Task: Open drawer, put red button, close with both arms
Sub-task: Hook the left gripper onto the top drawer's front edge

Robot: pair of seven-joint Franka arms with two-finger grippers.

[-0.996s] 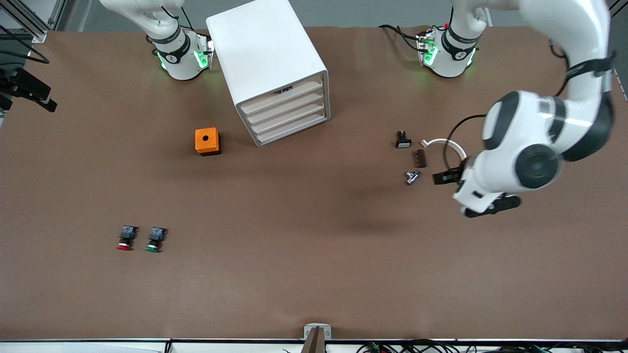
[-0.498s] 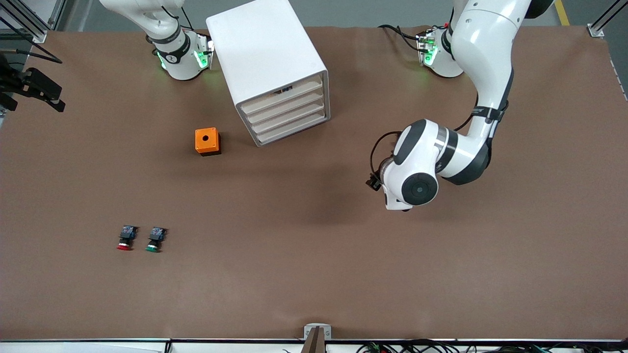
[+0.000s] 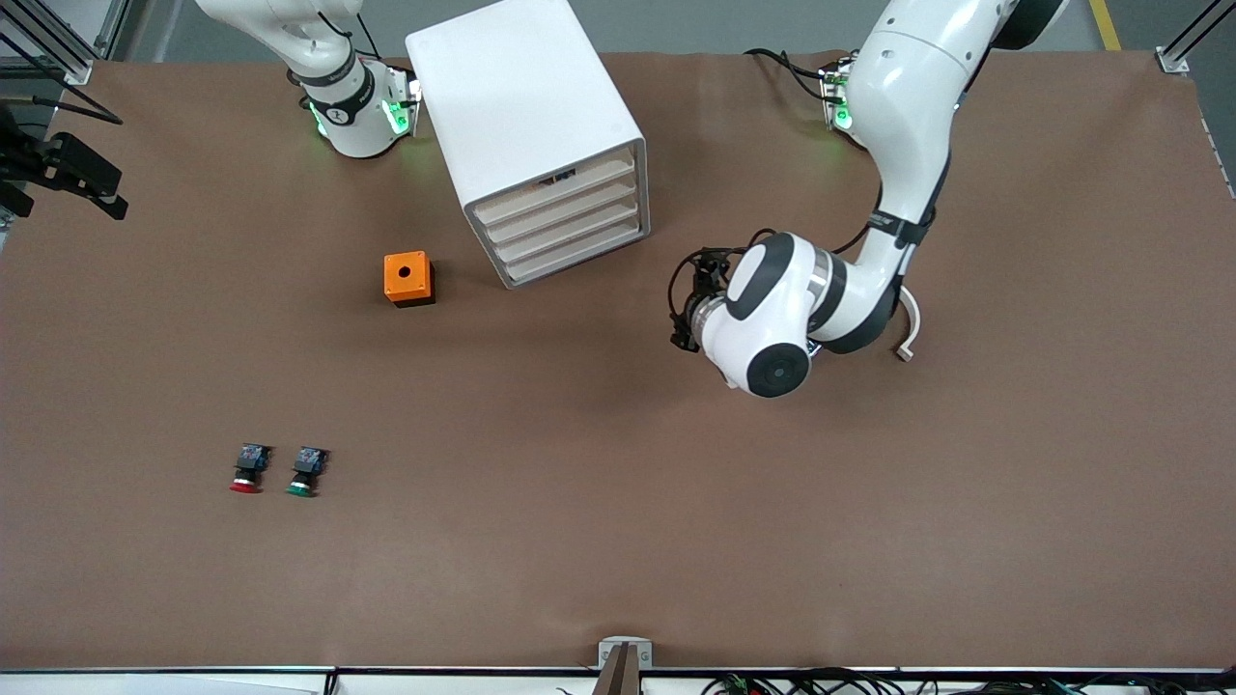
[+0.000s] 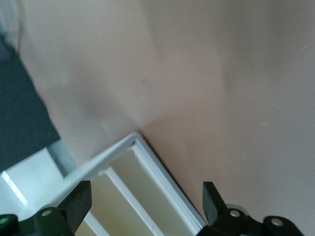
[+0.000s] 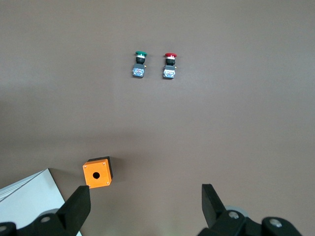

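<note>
The white cabinet (image 3: 526,116) stands near the robots' bases, and its four cream-fronted drawers (image 3: 565,217) are all shut. The red button (image 3: 246,470) lies on the table toward the right arm's end, near the front camera; it also shows in the right wrist view (image 5: 170,66). My left gripper (image 3: 686,314) is open and empty, low over the table in front of the drawers and apart from them. In the left wrist view the left gripper (image 4: 145,196) frames the drawer fronts (image 4: 133,196). My right gripper (image 5: 145,196) is open and empty, high above the table.
A green-capped button (image 3: 304,473) lies beside the red one. An orange box with a round hole (image 3: 408,278) sits beside the cabinet, toward the right arm's end. A white curved piece (image 3: 908,328) lies under the left arm.
The left arm has swung from its end of the table toward the cabinet; its gripper now faces the drawer fronts. It now covers the small parts there. The right hand shifted slightly.
</note>
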